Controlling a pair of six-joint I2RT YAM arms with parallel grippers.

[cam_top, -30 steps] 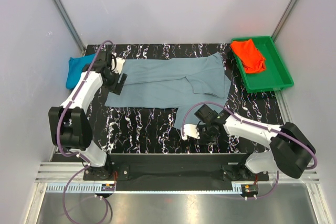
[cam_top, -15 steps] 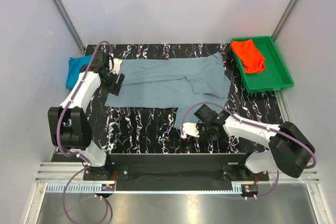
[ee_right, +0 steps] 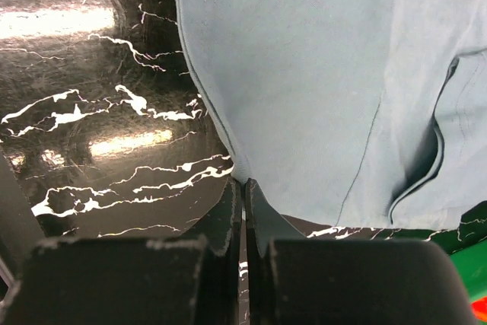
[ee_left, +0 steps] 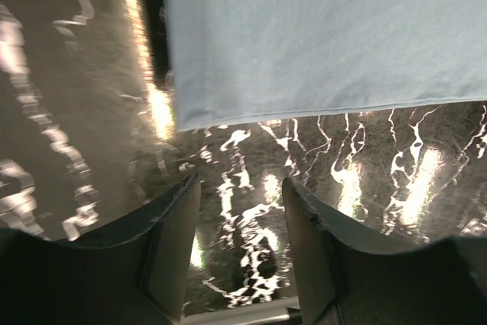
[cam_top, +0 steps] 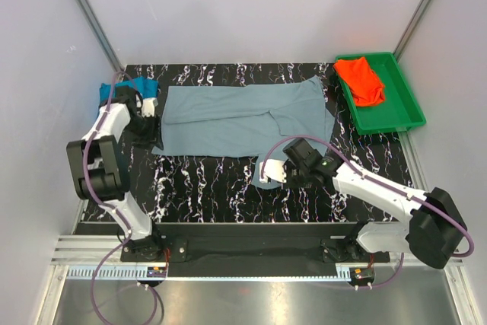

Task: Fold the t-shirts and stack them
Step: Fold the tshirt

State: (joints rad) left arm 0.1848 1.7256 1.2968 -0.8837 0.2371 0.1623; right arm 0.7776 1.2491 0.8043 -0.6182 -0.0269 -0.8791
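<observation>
The dusty grey-blue t-shirt (cam_top: 243,116) lies spread across the middle of the table. My right gripper (cam_top: 265,176) is shut on its near hem, pinching the cloth edge (ee_right: 242,179) just above the table. My left gripper (cam_top: 144,109) is open and empty, just off the shirt's left edge; the wrist view shows the shirt's corner (ee_left: 319,36) beyond the fingers (ee_left: 179,226). The bright teal-blue t-shirt (cam_top: 122,90) lies bunched at the far left, partly hidden by the left arm. The orange-red t-shirt (cam_top: 361,81) lies crumpled in the tray.
The green plastic tray (cam_top: 396,119) stands at the back right corner. The black marbled table (cam_top: 205,188) shows bare between the shirt and the arm bases. Grey walls close in the left, right and back sides.
My left gripper moved down and towards the near edge of the table. My right gripper moved up and away from the near edge with the hem in it.
</observation>
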